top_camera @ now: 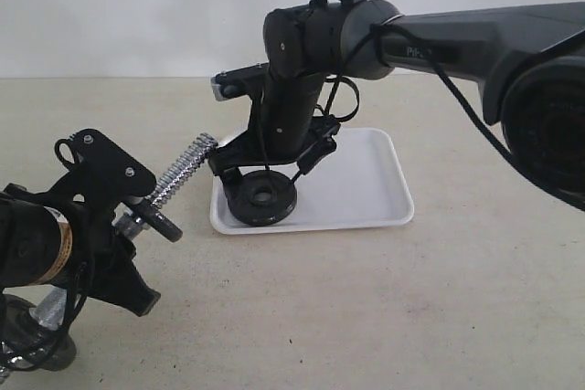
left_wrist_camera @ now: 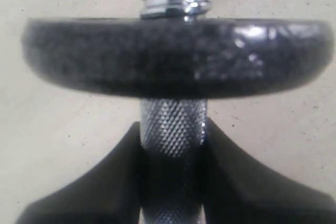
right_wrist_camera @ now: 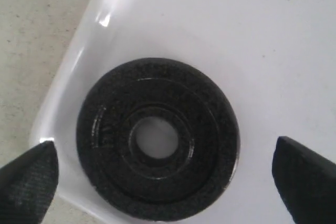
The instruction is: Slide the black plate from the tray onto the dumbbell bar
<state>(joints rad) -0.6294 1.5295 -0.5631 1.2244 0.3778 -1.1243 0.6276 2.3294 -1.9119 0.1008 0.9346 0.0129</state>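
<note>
1. Your right hand (top_camera: pixel 267 169) hangs straight above the tray (top_camera: pixel 366 180) with its fingers spread wide. One finger is on each side of the plate (right_wrist_camera: pixel 110 129), and neither touches it. To me that's a pre-grasp line-up: centre first, then drop and squeeze the rim.

2. The plate lies flat inside the tray, tucked into a corner with its hole facing up. It's not lifted yet, so I'd call the task barely begun.

3. That corner spot matters. One fingertip sits over the tray's rim rather than its floor, so coming down could clip the rim. I'd watch that side.

4. Your left hand (left_wrist_camera: pixel 172 177) is pinching the bar (top_camera: pixel 183 171) on its knurled middle, outside the tray and up off the counter (top_camera: pixel 366 317).

5. The bar is tilted, with its free threaded end aimed toward the tray's plate corner. My guess is that's on purpose, since it offers an open end so the plate has a short trip from tray to thread.

6. A second disc (top_camera: pixel 163 224) sits on the bar just past the left fingers, on the tray side. It probably works as a stop for the new plate.

7. How near the thread tip is to your right hand over the tray, I can't tell from these views. Mind that gap when lifting.
</note>
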